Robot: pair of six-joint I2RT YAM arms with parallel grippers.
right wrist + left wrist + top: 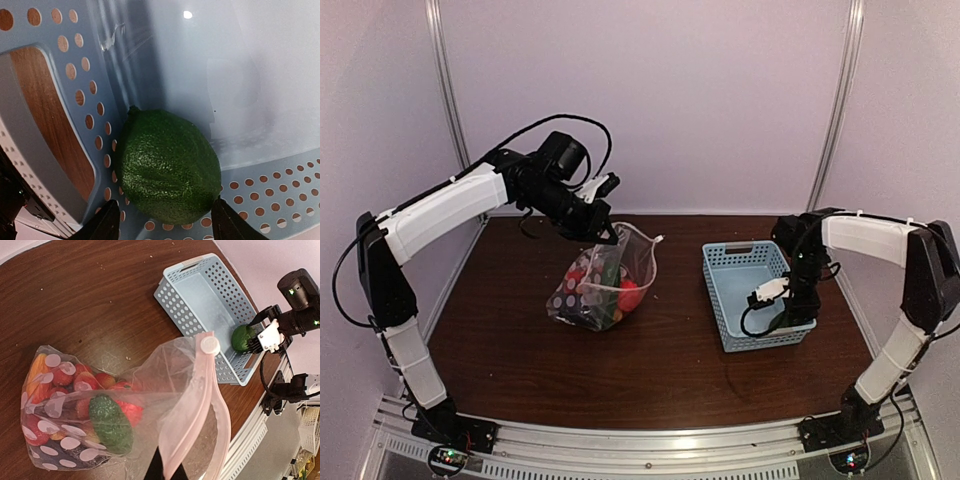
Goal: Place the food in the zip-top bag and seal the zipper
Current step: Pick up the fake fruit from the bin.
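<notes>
The clear polka-dot zip-top bag (605, 285) lies mid-table with its mouth lifted. It holds red pieces, a green cucumber (111, 422), an orange piece and a dark piece. My left gripper (167, 467) is shut on the pale pink zipper (192, 405) and holds the mouth up and open; the white slider (208, 345) sits at the strip's far end. My right gripper (165, 222) is open inside the blue basket (75, 100), its fingers either side of a round green fruit (170, 167) in the corner, not closed on it.
The light-blue mesh basket (740, 262) stands right of the bag and holds only the green fruit (242, 337). The left arm (450, 205) reaches in over the table's back left. The walls stand close behind and at both sides.
</notes>
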